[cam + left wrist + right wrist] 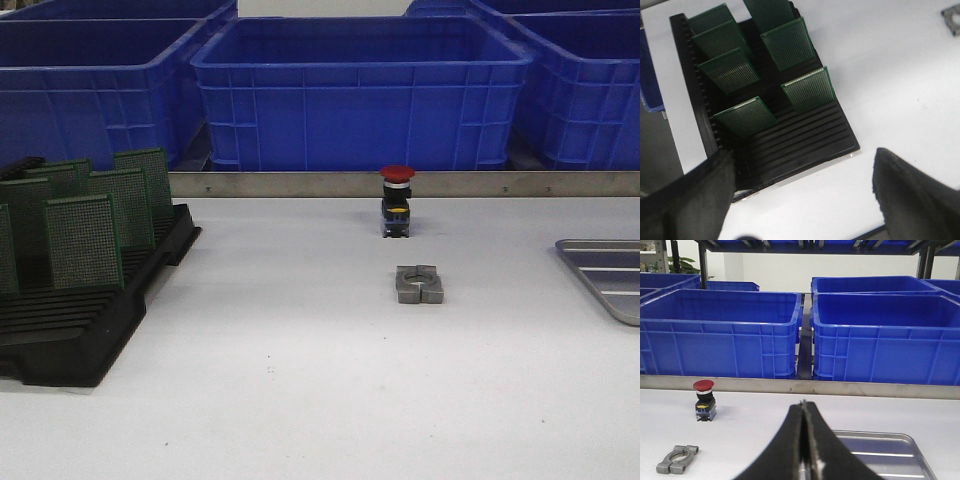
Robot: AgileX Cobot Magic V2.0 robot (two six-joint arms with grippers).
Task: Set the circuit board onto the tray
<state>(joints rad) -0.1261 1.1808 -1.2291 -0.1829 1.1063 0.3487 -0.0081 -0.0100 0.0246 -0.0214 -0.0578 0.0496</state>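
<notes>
rack (90,320) with boards (82,240) standing in its slots at table left; tray (610,275) far right; clamp block (419,284) between, push-button (396,200) behind it; crates (360,90) along back.

Green perforated circuit boards (83,240) stand upright in the slots of the black rack (70,335) at my left, seven showing under my left wrist in two rows. The tray (610,275), shallow silver metal with a raised rim and ribbed bottom, lies flat far right, empty where visible.
</notes>
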